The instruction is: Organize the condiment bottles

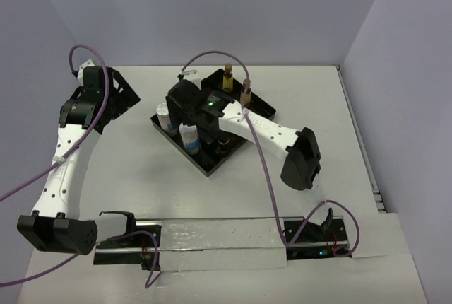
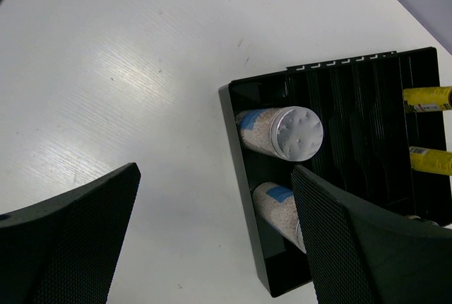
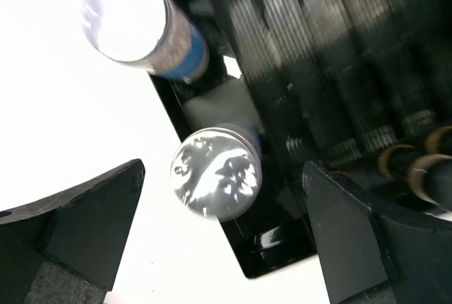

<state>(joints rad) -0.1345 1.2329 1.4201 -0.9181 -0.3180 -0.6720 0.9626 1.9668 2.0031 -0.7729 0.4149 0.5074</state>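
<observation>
Two white-lidded, blue-labelled condiment bottles (image 1: 188,136) (image 1: 166,117) stand along the left wall of the black ridged tray (image 1: 236,152). Amber bottles with golden-brown caps (image 1: 227,76) stand at its far end, and short dark ones (image 1: 222,145) sit near the front. My right gripper (image 1: 191,109) hangs over the tray's left side. In the right wrist view it (image 3: 222,226) is open, and the nearer white-lidded bottle (image 3: 215,173) stands free between its fingers (image 3: 78,226); the other bottle (image 3: 127,18) is beyond. My left gripper (image 2: 215,240) is open and empty, left of the tray (image 2: 244,198).
The left wrist view shows both white-lidded bottles (image 2: 279,132) (image 2: 279,208) against the tray wall and two amber bottles (image 2: 427,97) at the far side. White table (image 1: 127,170) surrounds the tray. Walls close the back and right. A metal rail (image 1: 219,237) runs along the near edge.
</observation>
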